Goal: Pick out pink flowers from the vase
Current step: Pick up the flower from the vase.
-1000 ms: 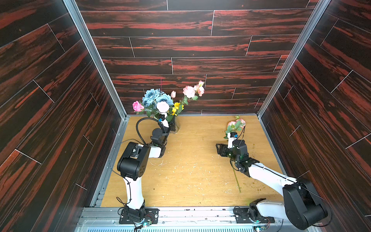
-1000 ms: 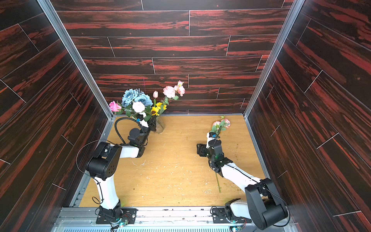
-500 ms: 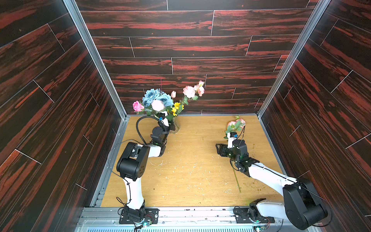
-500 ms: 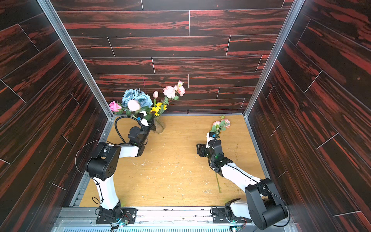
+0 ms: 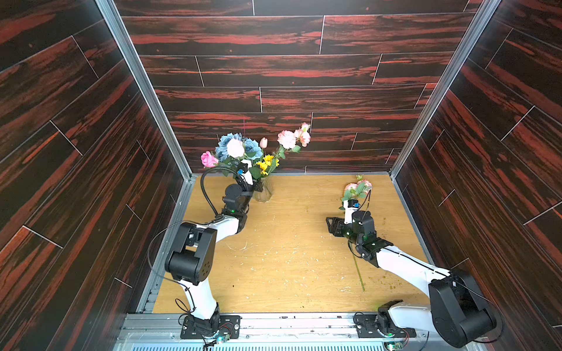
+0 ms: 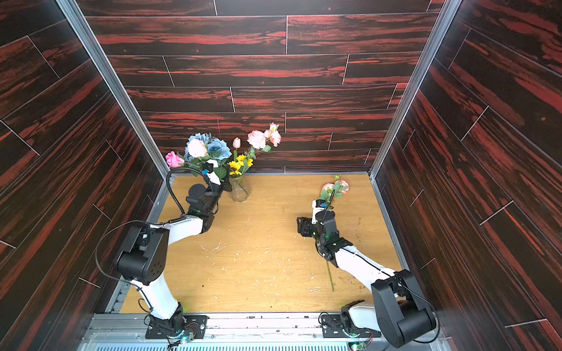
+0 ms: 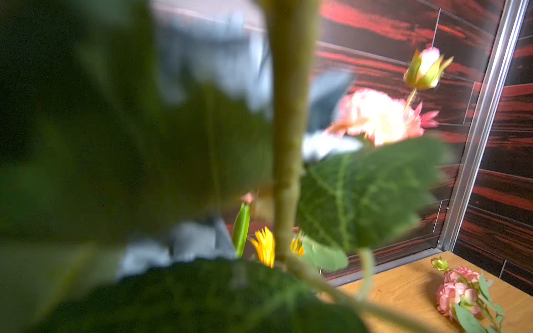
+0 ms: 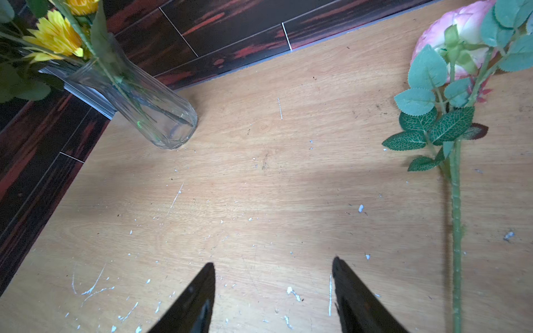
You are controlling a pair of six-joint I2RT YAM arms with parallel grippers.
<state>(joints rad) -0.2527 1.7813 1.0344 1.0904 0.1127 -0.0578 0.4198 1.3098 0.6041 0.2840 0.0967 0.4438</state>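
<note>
Both reach forward: left end effector (image 5: 258, 187) closed, right end effector (image 8: 273, 261) parted.

Vase (image 5: 263, 194): clear faceted glass, upright, far side of counter (image 5: 289, 243), left of centre.
Pink flowers (image 5: 287, 139): ruffled spray, tulip bud (image 5: 263, 142), apparently two roses; standing in vase.
Removed spray (image 5: 355, 187): pink, lying flat, far right.

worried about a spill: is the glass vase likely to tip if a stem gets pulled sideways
Probably: the vase is small, and the flowers spread tall and wide above it. It may also slide, smooth glass on a wooden table.
</note>
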